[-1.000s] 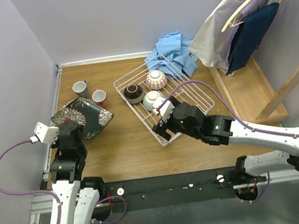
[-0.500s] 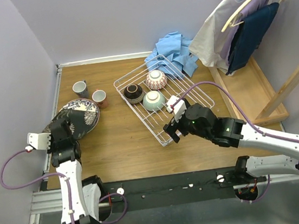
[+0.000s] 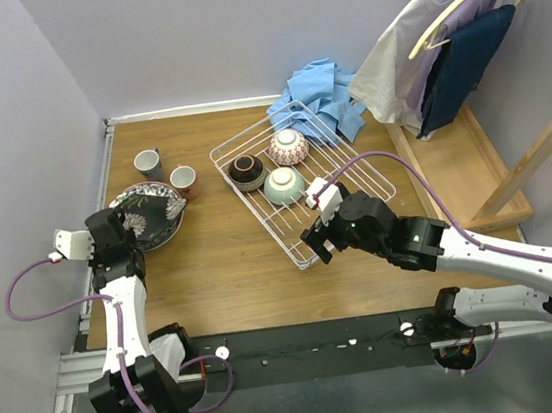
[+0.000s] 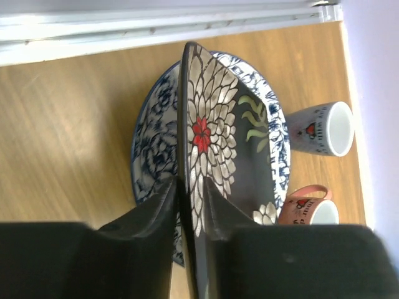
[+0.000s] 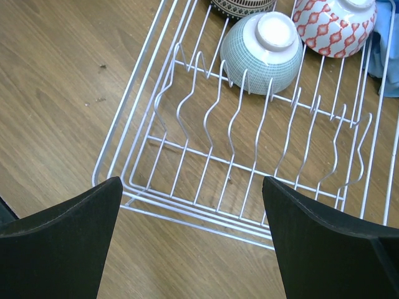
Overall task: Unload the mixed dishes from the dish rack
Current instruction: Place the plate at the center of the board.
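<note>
Two cups [image 3: 148, 164], blue round plate [image 4: 149, 143] out at bench [image 3: 234, 272] left edge. Black floral plate [image 4: 215, 134] inside left tool [image 4: 190, 184], grip unclear. Right tool [image 5: 192, 182] gaping; three bowls [image 3: 283, 184] left in dish rack [image 3: 352, 172].

Wooden table [image 3: 228, 268], dish rack [image 3: 362, 171], round plate [image 4: 148, 140], grey cup [image 3: 149, 164], orange-red cup [image 3: 184, 180], blue cloth [image 3: 318, 96]

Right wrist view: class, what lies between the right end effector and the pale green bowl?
Only the dish rack, its upright prongs empty, lies before the pale green bowl; no dish stands there, per the right wrist view.
</note>
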{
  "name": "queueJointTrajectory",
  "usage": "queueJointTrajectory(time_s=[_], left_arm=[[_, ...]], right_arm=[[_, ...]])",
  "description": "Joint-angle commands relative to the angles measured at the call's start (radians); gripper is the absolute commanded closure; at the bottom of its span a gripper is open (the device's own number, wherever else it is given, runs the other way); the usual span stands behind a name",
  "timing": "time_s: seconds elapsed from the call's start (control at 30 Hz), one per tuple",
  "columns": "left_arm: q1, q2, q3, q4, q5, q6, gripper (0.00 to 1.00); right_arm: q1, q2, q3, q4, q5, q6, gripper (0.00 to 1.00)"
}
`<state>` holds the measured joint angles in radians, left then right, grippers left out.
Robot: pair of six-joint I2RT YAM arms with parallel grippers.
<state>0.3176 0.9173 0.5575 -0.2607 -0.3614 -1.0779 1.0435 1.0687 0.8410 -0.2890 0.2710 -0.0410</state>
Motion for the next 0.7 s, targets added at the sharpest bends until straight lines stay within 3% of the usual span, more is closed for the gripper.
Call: queueJointTrajectory(time_s=[0.0, 0.37, 0.6, 0.67], left_arm=[[0.012, 0.000, 0.010, 0.143, 0.012, 0.047, 0.61], [0.031, 0.009, 0.035, 0.094, 0.013, 0.182, 0.38], [0.031, -0.006, 0.110, -0.008, 0.047, 0.318, 0.15], [0.032, -0.035, 0.123, -0.041, 0.065, 0.367, 0.12]], right_arm=[[-0.010, 0.013, -0.005, 0.007, -0.015, 0.012, 0.00], [-0.013, 0.039, 0.017, -0.024, 0.007, 0.023, 0.00], [-0.023, 0.103, 0.075, -0.062, 0.025, 0.036, 0.00], [-0.045, 0.120, 0.095, -0.070, 0.011, 0.067, 0.00]])
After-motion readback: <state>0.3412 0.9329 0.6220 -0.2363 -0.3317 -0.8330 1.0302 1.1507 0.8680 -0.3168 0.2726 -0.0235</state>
